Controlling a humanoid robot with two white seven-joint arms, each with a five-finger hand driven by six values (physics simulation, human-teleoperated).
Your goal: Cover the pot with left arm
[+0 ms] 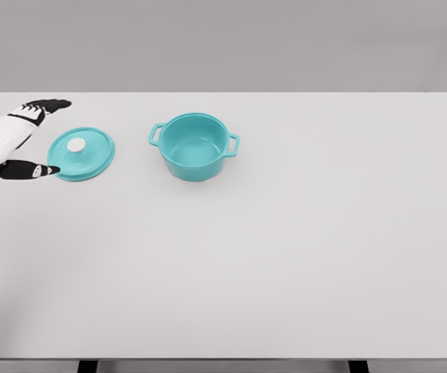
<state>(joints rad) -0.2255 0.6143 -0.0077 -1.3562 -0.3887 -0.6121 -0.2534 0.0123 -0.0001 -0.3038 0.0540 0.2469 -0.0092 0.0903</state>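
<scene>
1. nearest the camera lies the bare front of the white table [231,280]; two dark leg stubs show under its front edge, and nothing else stands there.
2. farther back on the left, the left hand [22,140] comes in from the picture's left edge. its fingers are spread wide and hold nothing; the thumb tip sits just beside the lid's near-left rim, and whether it touches cannot be told.
3. the teal lid [82,154] lies flat on the table with its white knob [76,144] upward, just right of the hand and well left of the pot.
4. the teal pot [196,146] stands upright and uncovered, left of the table's middle, with a loop handle on each side.
5. the lid looks stiff, smooth and probably slippery at the rim, and likely light. the knob seems the safest place to pinch it, since the thin edge offers little purchase.
6. the left forearm is cut off by the frame, the fingertips are dark and hard to separate, and the right arm is out of view.
</scene>
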